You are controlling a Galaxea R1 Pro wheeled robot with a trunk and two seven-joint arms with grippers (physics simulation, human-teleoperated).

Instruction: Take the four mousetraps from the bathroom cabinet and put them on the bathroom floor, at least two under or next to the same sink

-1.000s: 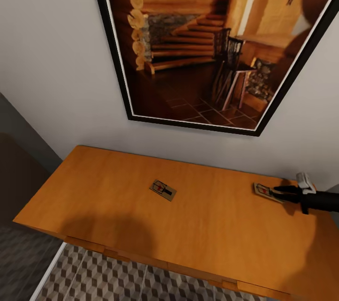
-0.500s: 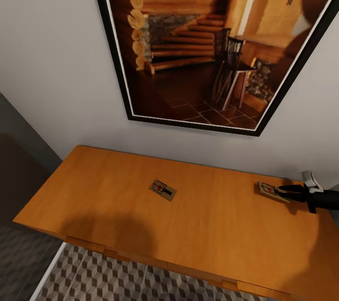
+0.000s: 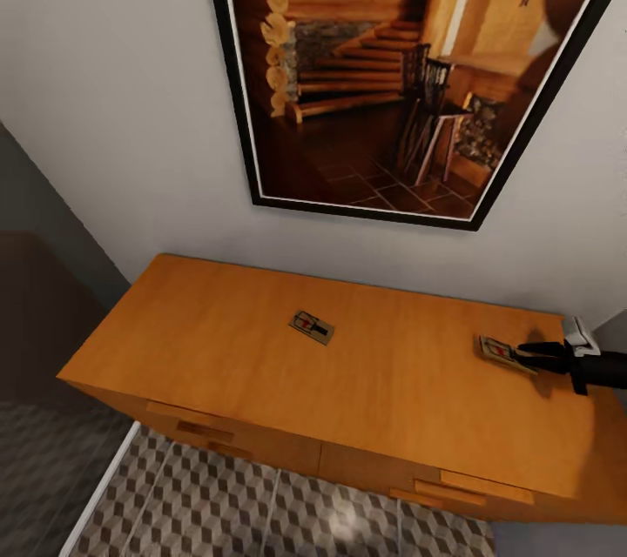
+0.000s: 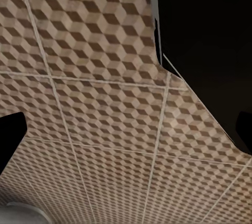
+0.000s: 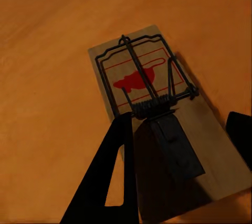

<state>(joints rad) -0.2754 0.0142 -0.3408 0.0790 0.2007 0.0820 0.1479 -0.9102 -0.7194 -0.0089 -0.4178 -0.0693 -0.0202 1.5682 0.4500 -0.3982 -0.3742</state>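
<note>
Two mousetraps show on the orange-brown cabinet (image 3: 218,339). One mousetrap (image 3: 312,327) lies flat near the middle of the top, apart from both grippers. The second mousetrap (image 3: 501,353) (image 5: 149,90) is at the right end, a tan board with a red mouse print and a dark wire spring. My right gripper (image 3: 529,357) (image 5: 178,121) comes in from the right and is shut on it, one black finger (image 5: 116,171) at each long edge. My left gripper (image 4: 128,132) hangs open over the cube-patterned bathroom floor (image 4: 105,103), holding nothing.
A large black-framed picture (image 3: 392,78) of a log-cabin staircase hangs on the white wall above the cabinet. Drawer fronts (image 3: 366,461) face me, with cube-patterned tiles (image 3: 261,509) below. A dark area (image 3: 35,339) lies left of the cabinet.
The head view has shifted, so the drawer fronts now show. My right gripper has drawn back slightly to the right with the mousetrap in it. The middle mousetrap has not moved.
</note>
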